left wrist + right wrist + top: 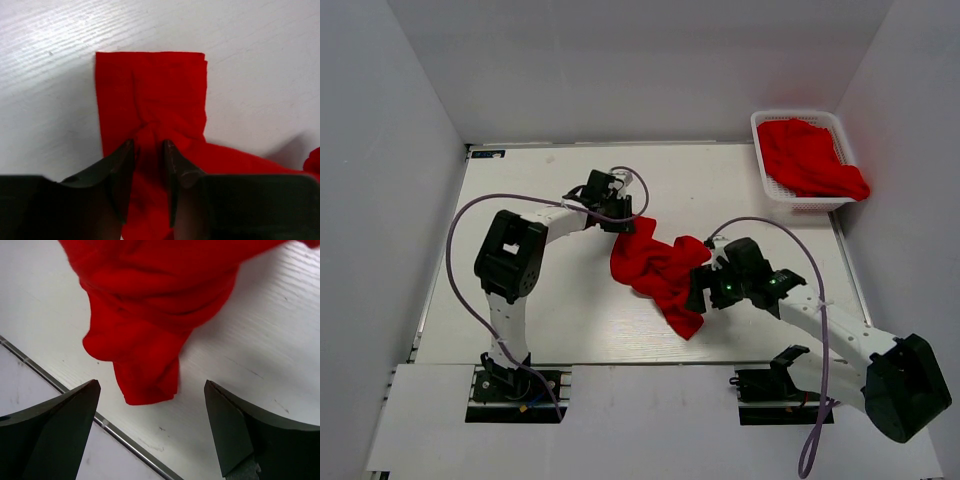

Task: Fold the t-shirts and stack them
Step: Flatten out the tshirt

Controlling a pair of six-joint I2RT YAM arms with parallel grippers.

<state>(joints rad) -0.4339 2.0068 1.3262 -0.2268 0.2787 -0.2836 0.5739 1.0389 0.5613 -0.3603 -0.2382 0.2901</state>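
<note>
A crumpled red t-shirt lies bunched in the middle of the white table. My left gripper is at the shirt's far left end. In the left wrist view the left gripper is shut on a pinch of the t-shirt, whose flat folded end lies on the table beyond the fingertips. My right gripper is at the shirt's right side. In the right wrist view the right gripper is wide open and empty, just above the table, with the t-shirt's hanging lower end between and beyond its fingers.
A white lattice basket stands at the far right corner and holds more red t-shirts, one draped over its right rim. The table's near edge strip runs just below the right gripper. Grey walls enclose the table.
</note>
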